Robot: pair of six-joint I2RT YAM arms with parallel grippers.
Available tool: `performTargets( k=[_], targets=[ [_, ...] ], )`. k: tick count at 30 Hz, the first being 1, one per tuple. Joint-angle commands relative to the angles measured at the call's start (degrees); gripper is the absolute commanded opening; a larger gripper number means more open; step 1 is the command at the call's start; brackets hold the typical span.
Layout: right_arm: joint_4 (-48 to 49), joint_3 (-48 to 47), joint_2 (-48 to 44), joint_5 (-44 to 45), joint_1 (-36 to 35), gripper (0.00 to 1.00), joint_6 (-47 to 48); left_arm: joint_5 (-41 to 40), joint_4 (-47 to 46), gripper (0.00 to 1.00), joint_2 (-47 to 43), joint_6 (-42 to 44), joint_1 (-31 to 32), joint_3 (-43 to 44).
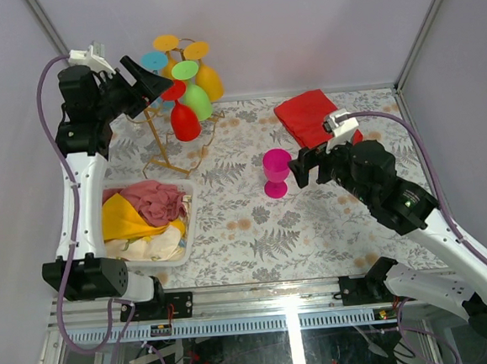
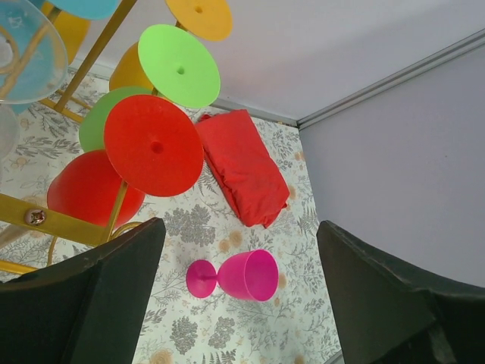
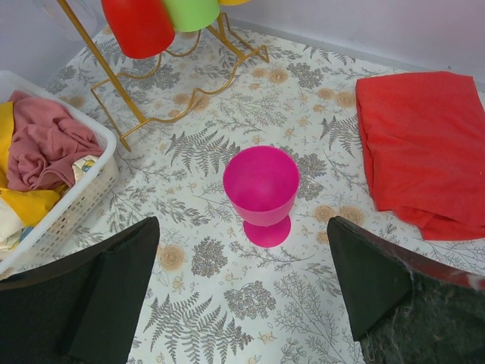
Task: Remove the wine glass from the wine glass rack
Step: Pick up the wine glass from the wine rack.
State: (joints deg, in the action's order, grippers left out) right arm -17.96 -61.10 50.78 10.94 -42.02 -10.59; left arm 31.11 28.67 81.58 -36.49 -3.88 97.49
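One red wine glass [image 2: 155, 144] hung bowl-down on the gold wine glass rack [image 1: 158, 142], stem upright, just ahead of my left pincer [image 2: 241, 227], whose jaws stood apart, holding nothing. My right pincer [image 1: 304, 167], likewise released, sat well apart across the bench [image 1: 247, 232].

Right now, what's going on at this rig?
The left gripper is raised beside the wine glass rack, close to the hanging glasses, jaws apart and holding nothing. A red glass, a green glass and an orange glass hang bowl-down on the rack. A magenta glass stands upright on the table, with the right gripper open next to it, not gripping it. A basket of cloths and a folded red cloth sit off to the sides.
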Motion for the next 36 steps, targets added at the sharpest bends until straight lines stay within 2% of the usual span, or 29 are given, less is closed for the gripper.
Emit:
performTargets(
  k=[1,4,7,11,20,36],
  targets=[
    [0.0,-1.2,-0.6,1.4,-0.3,0.99,-0.8,1.4,-4.7,0.79,0.5,-1.8,-0.5,-0.8],
    [0.1,-0.6,-0.7,1.3,-0.3,0.99,-1.2,1.4,-5.2,0.76,1.4,-2.3,-0.5,-0.4],
    [0.6,0.1,-0.6,1.0,-0.4,0.99,-1.4,1.6,-5.3,0.68,3.1,-2.5,-0.5,0.7],
    [0.5,0.2,-0.2,0.7,-0.3,0.99,-1.4,1.3,-4.0,0.66,4.9,-2.3,-0.5,1.4],
    [0.4,0.5,0.2,0.1,-0.3,0.99,-1.4,-5.9,0.8,0.64,7.8,1.4,-0.5,6.2],
    [0.9,0.4,1.6,-1.4,-0.3,0.99,-2.3,-8.6,7.0,0.62,13.4,6.5,-0.1,12.0]
  ],
)
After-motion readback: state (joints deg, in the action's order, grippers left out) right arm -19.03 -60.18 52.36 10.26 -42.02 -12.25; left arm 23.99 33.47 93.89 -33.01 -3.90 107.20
